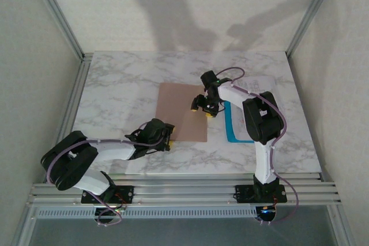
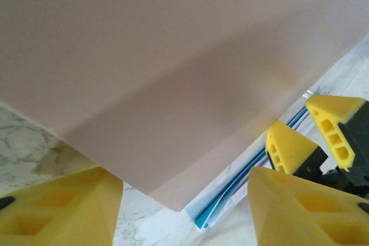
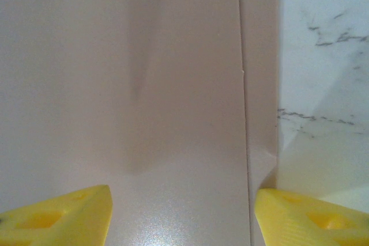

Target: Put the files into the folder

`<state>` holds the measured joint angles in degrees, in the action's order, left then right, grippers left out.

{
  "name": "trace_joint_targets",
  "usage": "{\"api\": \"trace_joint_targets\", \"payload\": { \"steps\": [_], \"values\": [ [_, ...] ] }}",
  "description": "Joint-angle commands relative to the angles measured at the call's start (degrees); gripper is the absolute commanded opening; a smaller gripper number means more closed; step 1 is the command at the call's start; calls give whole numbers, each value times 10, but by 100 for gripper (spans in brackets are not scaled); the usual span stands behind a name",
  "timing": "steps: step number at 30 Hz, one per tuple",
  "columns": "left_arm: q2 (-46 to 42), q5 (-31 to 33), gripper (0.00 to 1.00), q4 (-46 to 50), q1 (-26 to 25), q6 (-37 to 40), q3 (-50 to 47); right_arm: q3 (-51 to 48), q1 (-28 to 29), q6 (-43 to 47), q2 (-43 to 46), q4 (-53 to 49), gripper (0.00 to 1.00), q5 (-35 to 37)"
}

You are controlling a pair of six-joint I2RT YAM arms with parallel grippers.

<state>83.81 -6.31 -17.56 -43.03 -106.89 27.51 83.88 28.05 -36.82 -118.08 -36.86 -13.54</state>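
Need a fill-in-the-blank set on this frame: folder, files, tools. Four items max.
1. The folder lies on a ___-patterned table.
2. The files show an edge strip coloured ___.
3. In the top view, the files lie to the folder's ___.
4. The left tool and the right tool both have ___ fingers, spread apart.

Missing words: marble; blue; right; yellow.

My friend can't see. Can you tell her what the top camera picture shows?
A pinkish-brown folder lies in the middle of a marble table. The right tool is open at its right edge, and the left tool is open at its near corner. White files with a blue strip lie to its right.
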Motion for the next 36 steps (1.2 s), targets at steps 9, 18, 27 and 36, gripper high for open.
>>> {"api": "trace_joint_targets", "payload": {
  "steps": [9, 18, 27, 36],
  "values": [
    [24, 31, 46, -17, -7, 15, 24, -23, 1, 2, -34, -27, 69, -22],
    [18, 34, 34, -56, -11, 27, 9, -35, -16, 14, -33, -6, 72, -70],
    [-29, 53, 0, -77, -11, 31, -23, -47, -37, 17, -25, 10, 72, -105],
    [-77, 26, 0, -158, -7, 0, -85, -50, -44, -9, 10, 35, 69, -155]
  ]
}}
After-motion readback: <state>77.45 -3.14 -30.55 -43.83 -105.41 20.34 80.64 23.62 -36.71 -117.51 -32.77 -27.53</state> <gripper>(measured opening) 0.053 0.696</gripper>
